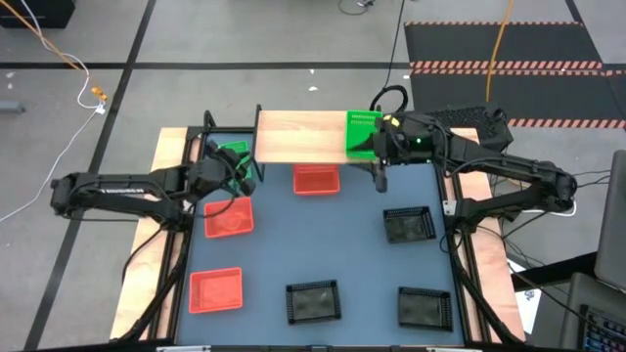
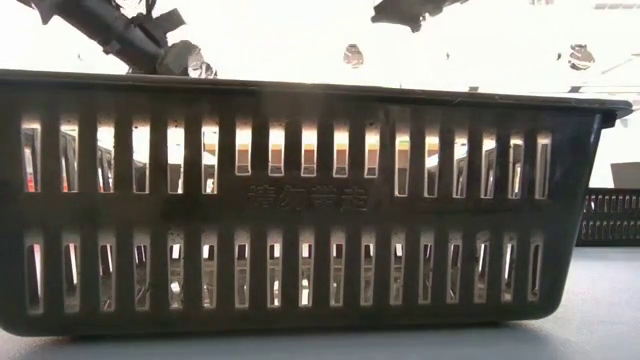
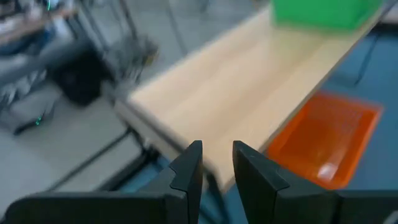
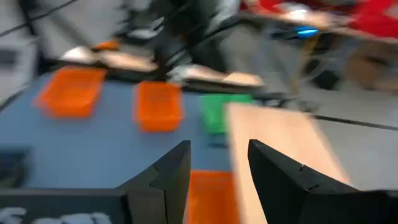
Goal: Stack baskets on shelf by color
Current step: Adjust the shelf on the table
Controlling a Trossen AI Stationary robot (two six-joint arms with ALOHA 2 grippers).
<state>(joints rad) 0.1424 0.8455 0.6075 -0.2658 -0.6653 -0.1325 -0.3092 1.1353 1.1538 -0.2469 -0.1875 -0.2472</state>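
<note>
The shelf [image 1: 303, 137] stands at the table's far edge, and a green basket [image 1: 364, 132] sits on its right end. A second green basket [image 1: 235, 154] rests on the table off the shelf's left end. Three red baskets [image 1: 316, 179] [image 1: 228, 217] [image 1: 215, 289] and three black ones [image 1: 409, 224] [image 1: 313, 301] [image 1: 424, 306] lie flat on the table. My left gripper [image 1: 252, 179] [image 3: 217, 155] hovers by the shelf's left end, narrowly open and empty. My right gripper [image 1: 380, 178] [image 4: 219, 158] hangs just in front of the shelf's right end, open and empty.
In the low view one black basket [image 2: 300, 210] fills nearly the whole picture and another [image 2: 608, 215] shows at the right. The blue-grey tabletop [image 1: 352, 249] lies bare between the baskets. The shelf plank [image 3: 236, 93] is bare left of the green basket [image 3: 317, 12].
</note>
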